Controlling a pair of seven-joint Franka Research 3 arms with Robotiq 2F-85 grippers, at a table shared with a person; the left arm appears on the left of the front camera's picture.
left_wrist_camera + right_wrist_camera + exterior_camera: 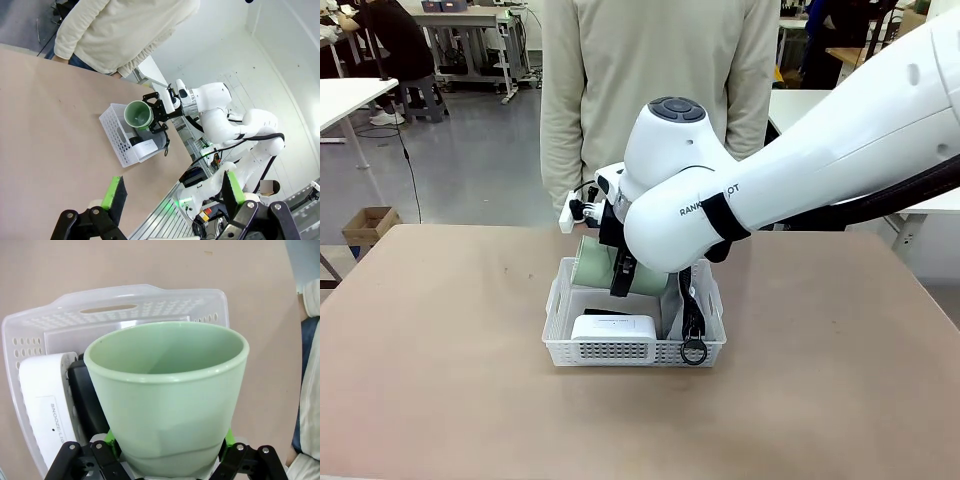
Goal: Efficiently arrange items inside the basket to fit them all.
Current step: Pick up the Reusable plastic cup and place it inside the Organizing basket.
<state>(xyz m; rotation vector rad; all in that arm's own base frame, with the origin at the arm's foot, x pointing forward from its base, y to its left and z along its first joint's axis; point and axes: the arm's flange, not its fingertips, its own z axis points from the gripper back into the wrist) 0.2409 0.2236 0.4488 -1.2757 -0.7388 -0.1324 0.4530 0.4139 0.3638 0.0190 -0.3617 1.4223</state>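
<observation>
My right gripper (pixel 618 264) reaches in from the right and has its jaws wide around the pale green cup (pixel 592 262), which is tilted over the far end of the white basket (pixel 560 345). In the right wrist view the green pads (pixel 108 438) sit on either side of the cup (pixel 167 395) near its base, mouth facing the camera. Below it the white box (pixel 47 405) and the black stapler (pixel 85 387) lie in the basket (pixel 115 296). The pouch's black strap (pixel 692 312) and metal ring hang over the basket's near right rim. My left gripper (pixel 173 192) hovers open, far from the basket (pixel 117 142).
A person in a cream sweater (pixel 660 90) stands at the far edge of the table, right behind the basket. The brown tabletop (pixel 440 350) is bare to the left, right and front of the basket. A cardboard box (pixel 368 225) sits on the floor at the far left.
</observation>
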